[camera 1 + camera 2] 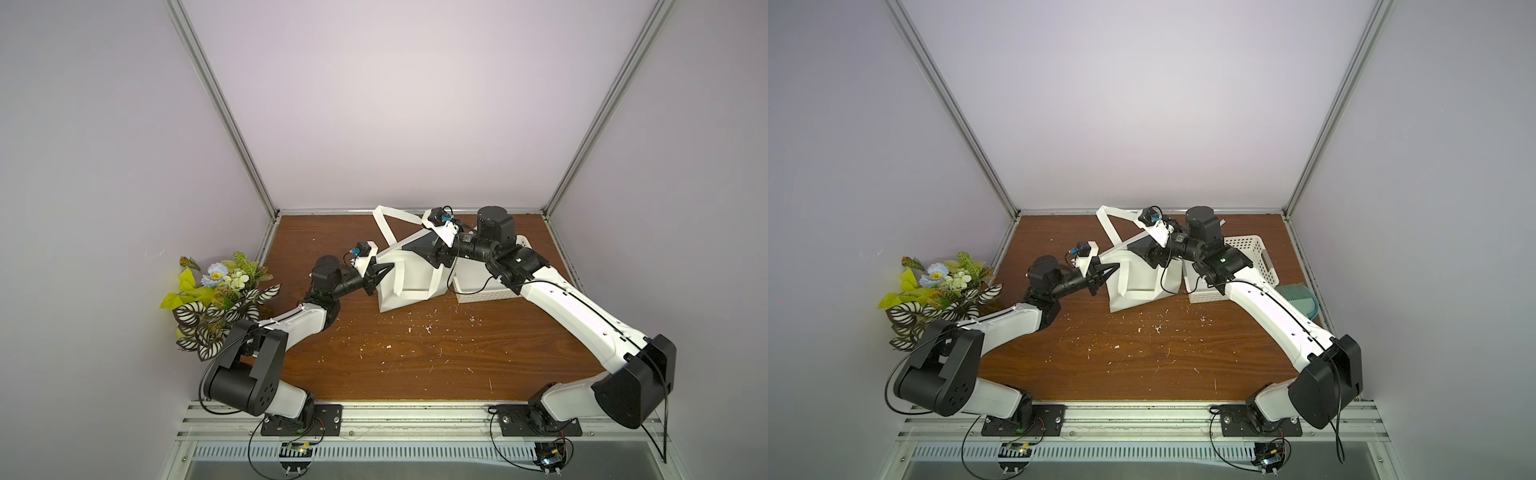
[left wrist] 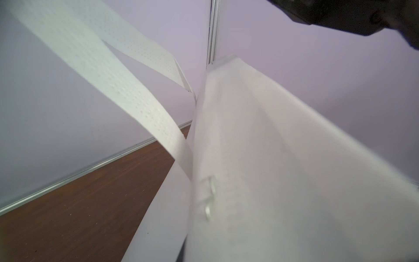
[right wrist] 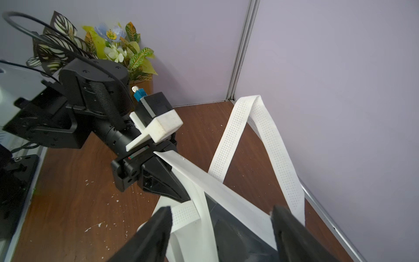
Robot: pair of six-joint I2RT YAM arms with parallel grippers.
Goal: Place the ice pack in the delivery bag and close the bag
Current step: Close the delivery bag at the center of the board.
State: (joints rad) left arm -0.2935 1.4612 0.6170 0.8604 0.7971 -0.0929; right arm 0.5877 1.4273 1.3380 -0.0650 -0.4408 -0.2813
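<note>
White fabric, boxy and creased, makes up the delivery bag (image 1: 409, 282). In both top views it stands toward the back of the brown wood-grain worktop (image 1: 415, 353), and its flat strap handle (image 1: 388, 218) loops up toward the rear wall. The left pincer (image 1: 380, 274) meets the bag's left rim, and the right pincer (image 1: 436, 255) sits over its dark mouth. A white perforated plastic basket (image 1: 1246, 245) touches the bag's right side, half covered by the right arm. A teal ribbed thing (image 1: 1298, 299) shows just past that arm. A bunch of artificial leaves and flowers (image 1: 216, 291) fills the left corner, and white flecks dot the wood.

From the left wrist, the soft, blurred cloth of the bag's wall (image 2: 283, 170) fills the lower right of the view, with a dotted strap (image 2: 113, 90) off to its left. The pincer's own fingers are out of sight there.

From the right wrist, the right pincer (image 3: 221, 211) shows two black fingers (image 3: 156, 233) spread wide with nothing gripped. They hang over the open mouth, where the dark, shiny foil lining (image 3: 229, 229) shows. Opposite, the left pincer (image 3: 181, 195) is clamped on the white rim. A perforated strap loop (image 3: 265, 131) rises behind it against the lilac wall. I cannot pick out the ice pack in any view.
</note>
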